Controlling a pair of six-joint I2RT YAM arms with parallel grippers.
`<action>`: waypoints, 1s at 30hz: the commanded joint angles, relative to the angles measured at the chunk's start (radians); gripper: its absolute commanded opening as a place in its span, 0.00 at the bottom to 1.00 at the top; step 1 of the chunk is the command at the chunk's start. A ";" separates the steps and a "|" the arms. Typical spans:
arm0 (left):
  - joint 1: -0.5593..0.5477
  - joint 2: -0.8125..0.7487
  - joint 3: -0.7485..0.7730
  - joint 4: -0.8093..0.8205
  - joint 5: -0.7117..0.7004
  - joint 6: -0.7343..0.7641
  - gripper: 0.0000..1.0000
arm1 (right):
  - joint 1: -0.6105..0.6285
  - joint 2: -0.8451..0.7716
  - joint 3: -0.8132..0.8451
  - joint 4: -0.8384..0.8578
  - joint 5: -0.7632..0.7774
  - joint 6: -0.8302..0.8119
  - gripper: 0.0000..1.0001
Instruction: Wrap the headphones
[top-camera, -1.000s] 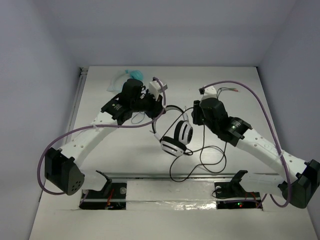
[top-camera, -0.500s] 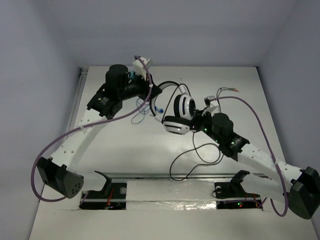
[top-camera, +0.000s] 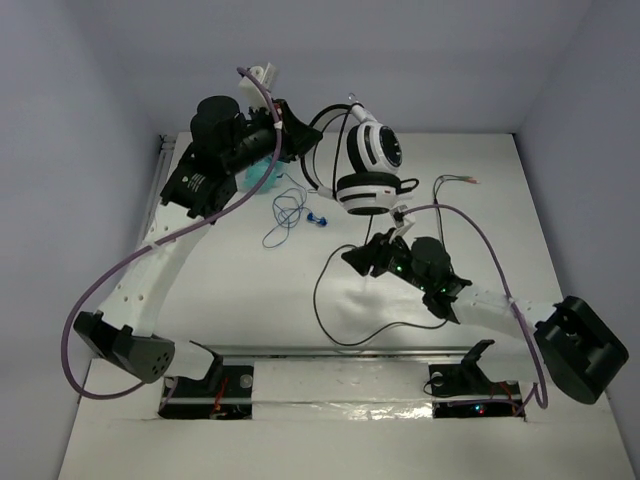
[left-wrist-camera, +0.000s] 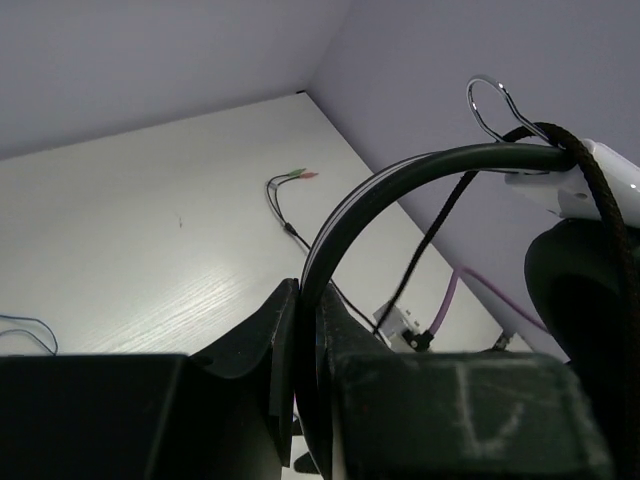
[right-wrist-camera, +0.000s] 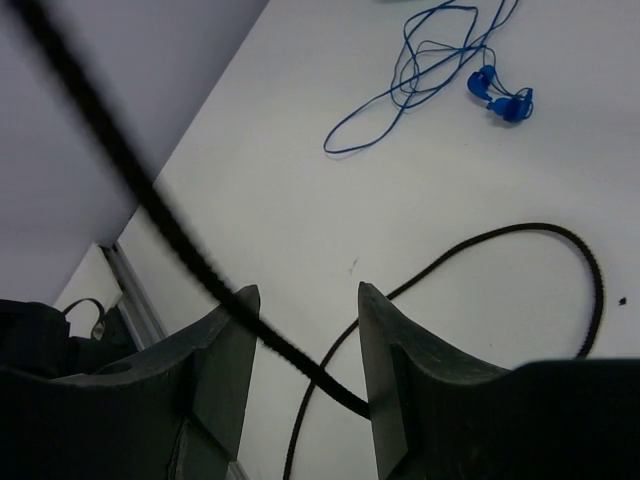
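My left gripper (top-camera: 300, 140) is shut on the black headband (left-wrist-camera: 420, 170) of the headphones (top-camera: 368, 165) and holds them in the air over the back of the table, white earcups hanging to its right. Their thin black cable (top-camera: 325, 300) drops from the earcups and loops over the table. The red-tipped plug (top-camera: 465, 180) lies at the back right. My right gripper (top-camera: 358, 258) is open, low over the table middle. In the right wrist view the cable (right-wrist-camera: 200, 260) runs slantwise between its fingers (right-wrist-camera: 225, 350), which do not pinch it.
Small blue-wired earbuds (top-camera: 290, 210) lie left of centre, also in the right wrist view (right-wrist-camera: 500, 98). Teal headphones (top-camera: 262, 175) sit at the back left, partly behind the left arm. A metal rail (top-camera: 330, 350) runs along the near edge.
My left gripper has lifted the headphones up and toward the back. My right gripper has left the earcups and moved down and left to the hanging cable.
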 joint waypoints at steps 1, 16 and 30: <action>0.010 0.009 0.048 0.134 -0.067 -0.168 0.00 | -0.005 0.065 -0.001 0.164 -0.069 0.052 0.51; 0.010 0.072 0.104 0.162 -0.386 -0.205 0.00 | 0.151 0.295 -0.048 0.474 -0.220 0.166 0.33; 0.001 0.171 0.000 0.121 -0.836 0.000 0.00 | 0.294 -0.004 0.024 -0.122 -0.187 0.132 0.00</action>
